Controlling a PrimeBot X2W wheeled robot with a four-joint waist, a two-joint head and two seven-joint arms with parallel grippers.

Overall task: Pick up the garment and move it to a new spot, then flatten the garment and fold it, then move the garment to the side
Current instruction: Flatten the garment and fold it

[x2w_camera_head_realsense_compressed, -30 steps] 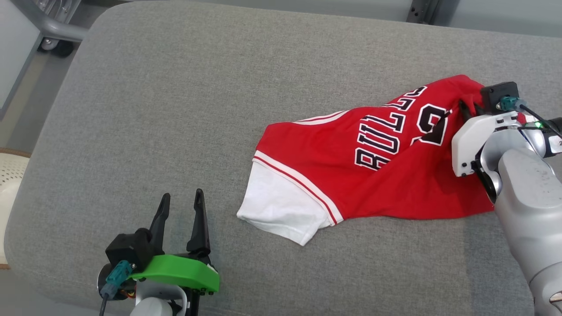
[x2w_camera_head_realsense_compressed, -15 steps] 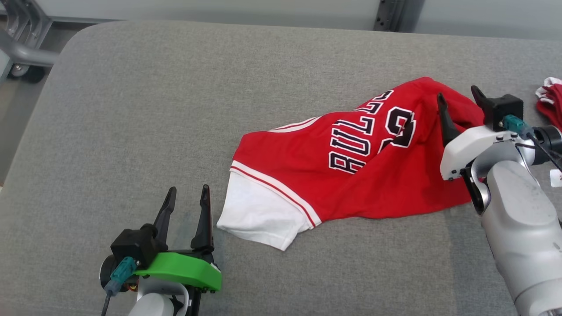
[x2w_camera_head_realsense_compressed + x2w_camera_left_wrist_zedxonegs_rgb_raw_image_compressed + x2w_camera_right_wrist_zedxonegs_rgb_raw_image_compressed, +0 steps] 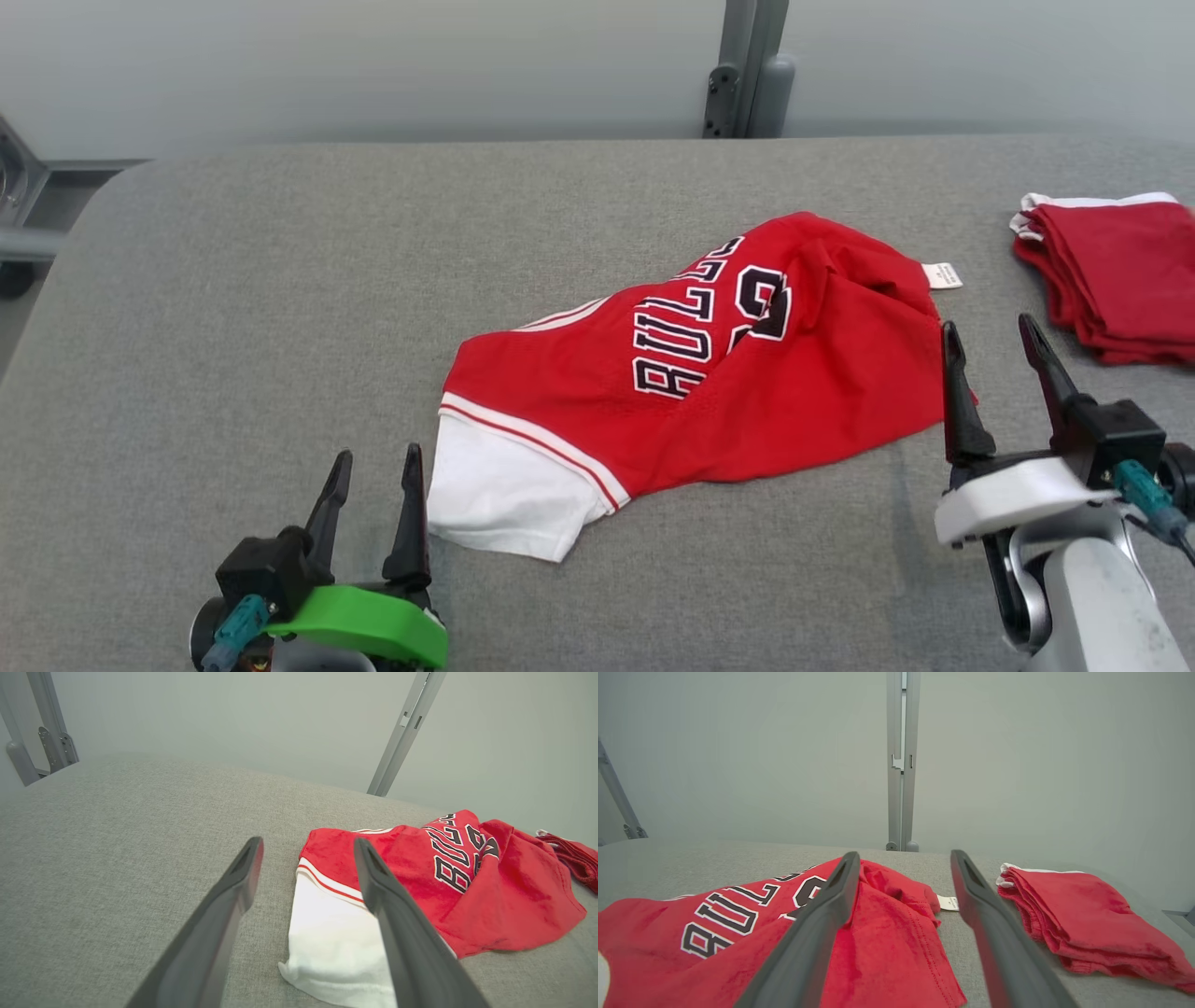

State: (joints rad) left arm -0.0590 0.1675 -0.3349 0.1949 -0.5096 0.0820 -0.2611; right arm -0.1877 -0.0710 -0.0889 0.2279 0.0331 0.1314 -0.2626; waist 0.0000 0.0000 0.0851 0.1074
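A red jersey (image 3: 728, 392) with black lettering and a white sleeve (image 3: 504, 499) lies crumpled in the middle of the grey table (image 3: 280, 308); it also shows as the jersey (image 3: 467, 877) and the jersey (image 3: 738, 933) in the wrist views. My left gripper (image 3: 372, 471) stands open at the lower left, just left of the white sleeve (image 3: 327, 933), nothing between its fingers. Off the jersey's right edge, my right gripper (image 3: 991, 338) is open and holds nothing, raised beside the cloth.
A folded stack of red garments (image 3: 1116, 280) lies at the far right of the table, also seen as the stack (image 3: 1073, 919). A grey metal post (image 3: 747, 70) stands behind the table against a pale wall. Bare grey surface spreads to the left.
My right gripper has let go of the jersey's right end and drawn back toward me, open. The camera has tilted up, bringing the wall and the red stack into view.
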